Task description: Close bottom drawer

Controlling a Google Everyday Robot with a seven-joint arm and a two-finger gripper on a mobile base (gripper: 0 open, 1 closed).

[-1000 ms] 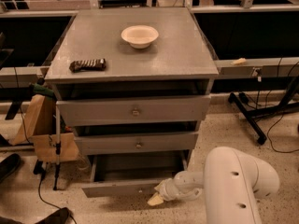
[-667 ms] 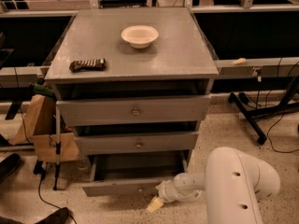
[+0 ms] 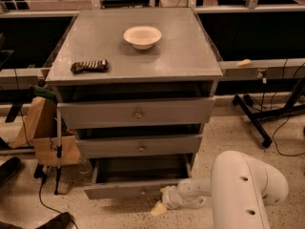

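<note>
The bottom drawer of the grey cabinet stands pulled out, its slim grey front low near the floor and its dark inside showing. My gripper hangs at the end of the white arm just below and in front of the drawer front's right part, pointing down-left toward the floor. A yellowish tip shows at its end. Above the open drawer, the middle drawer and top drawer sit further in.
On the cabinet top lie a white bowl and a dark snack bar. A brown paper bag and a thin pole stand left of the cabinet. Black stand legs and cables lie to the right.
The gripper has stayed about as high and moved a little left in front of the drawer. The drawer looks slightly less far out.
</note>
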